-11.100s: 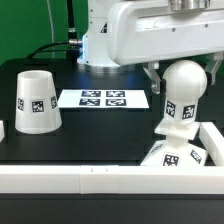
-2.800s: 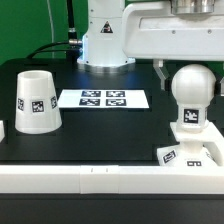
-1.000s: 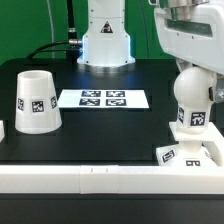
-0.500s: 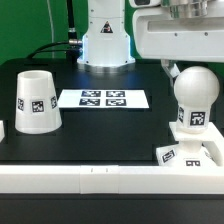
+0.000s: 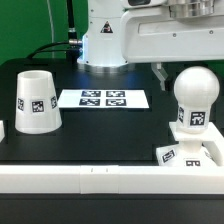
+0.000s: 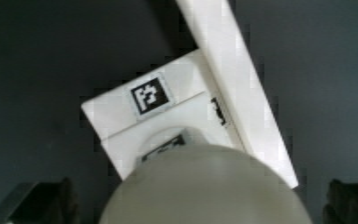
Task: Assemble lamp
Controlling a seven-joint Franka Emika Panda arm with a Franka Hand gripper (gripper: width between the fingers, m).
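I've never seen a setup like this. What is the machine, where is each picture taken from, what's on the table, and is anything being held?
The white machine is a robot arm ending in a two-finger gripper. One picture comes from a camera off the arm, looking across the black table. The other comes from a camera on the wrist, looking down between the fingers. On the table are lamp parts: a cone shade standing alone, and a ball-headed bulb upright on a square base. The flat tagged sheet is the marker board. The gripper is open, with its fingers on either side of the bulb's head. Nothing is held.
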